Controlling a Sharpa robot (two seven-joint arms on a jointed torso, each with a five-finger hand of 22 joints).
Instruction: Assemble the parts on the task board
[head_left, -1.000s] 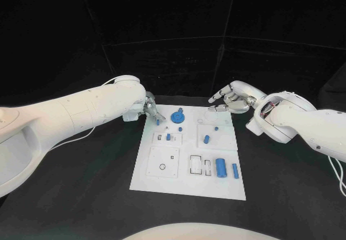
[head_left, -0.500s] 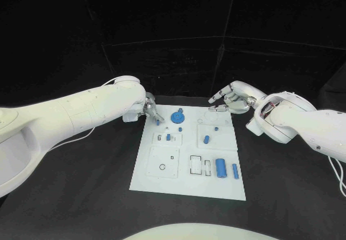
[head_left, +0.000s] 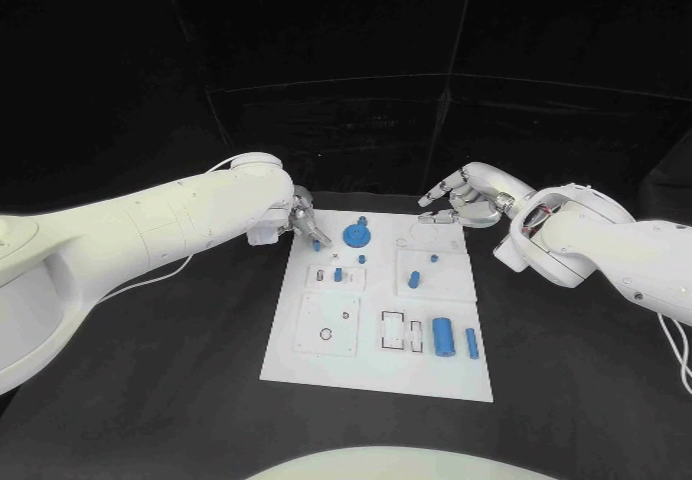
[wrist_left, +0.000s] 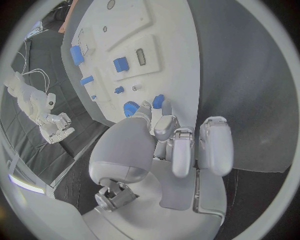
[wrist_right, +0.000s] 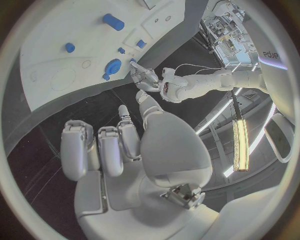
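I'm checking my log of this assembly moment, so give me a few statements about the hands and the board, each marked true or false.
1. The left hand pinches a small blue part at the task board's far left corner. True.
2. The right hand holds a blue cylinder. False: it holds nothing and hovers by the board's far right corner.
3. Two blue cylinders lie side by side near the board's right edge. True.
4. The blue round part lies off the board. False: it sits on it.

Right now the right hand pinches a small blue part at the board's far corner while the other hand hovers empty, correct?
Not quite: the left hand pinches the small blue part, as the left wrist view shows. The right hand hovers empty over the task board.
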